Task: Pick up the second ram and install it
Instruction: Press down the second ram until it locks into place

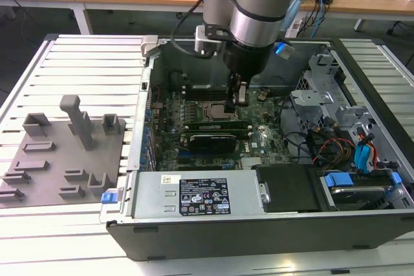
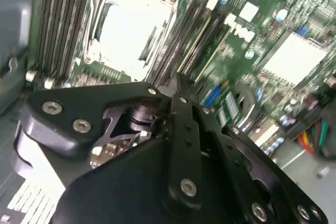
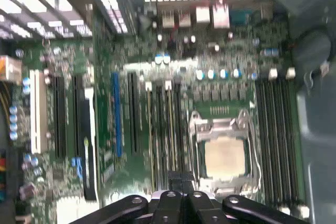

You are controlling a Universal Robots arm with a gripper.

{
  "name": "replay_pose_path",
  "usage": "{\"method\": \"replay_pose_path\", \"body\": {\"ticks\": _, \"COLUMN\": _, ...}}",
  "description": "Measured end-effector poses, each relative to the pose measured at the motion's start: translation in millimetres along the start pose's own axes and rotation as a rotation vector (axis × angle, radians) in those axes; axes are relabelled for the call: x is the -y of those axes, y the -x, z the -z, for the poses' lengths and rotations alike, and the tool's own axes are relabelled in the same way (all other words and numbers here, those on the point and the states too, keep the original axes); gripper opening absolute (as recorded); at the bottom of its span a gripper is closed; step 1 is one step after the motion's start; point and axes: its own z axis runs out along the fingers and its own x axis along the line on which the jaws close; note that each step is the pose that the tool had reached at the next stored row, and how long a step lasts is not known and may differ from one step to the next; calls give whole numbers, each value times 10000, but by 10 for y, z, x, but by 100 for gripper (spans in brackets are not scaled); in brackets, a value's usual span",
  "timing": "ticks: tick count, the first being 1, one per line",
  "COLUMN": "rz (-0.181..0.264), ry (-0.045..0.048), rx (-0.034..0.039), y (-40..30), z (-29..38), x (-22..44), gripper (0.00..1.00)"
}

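The second ram (image 1: 217,123) is seen lying flat along its slot in the motherboard, just below the silver processor socket (image 1: 217,109) at the centre of the exterior view. In the first wrist view it shows as a thin stick (image 3: 171,129) seated among the long black slots beside the socket (image 3: 224,156). Whether it is fully latched cannot be told. The tool (image 1: 240,100) is held straight down inside the open computer case (image 1: 259,224), its tip by the right part of the processor socket in the exterior view. The fingers (image 2: 181,90) are seen pressed together in the second wrist view, nothing clamped between them. Just below the ram, a black expansion card (image 1: 208,140) is noted. Well apart, at the exterior view's left, the gray fixture (image 1: 61,153) with its upright blocks is spotted resting on the slatted tabletop (image 1: 97,56).
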Motion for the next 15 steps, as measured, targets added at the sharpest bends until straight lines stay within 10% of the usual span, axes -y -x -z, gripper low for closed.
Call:
{"method": "replay_pose_path", "body": {"ticks": 7, "rz": 1, "ry": 8, "rx": -1, "y": 9, "z": -187, "x": 231, "gripper": 11}}
{"method": "replay_pose_path", "body": {"ticks": 15, "rz": 21, "ry": 15, "rx": 7, "y": -35, "z": -323, "x": 280, "gripper": 11}}
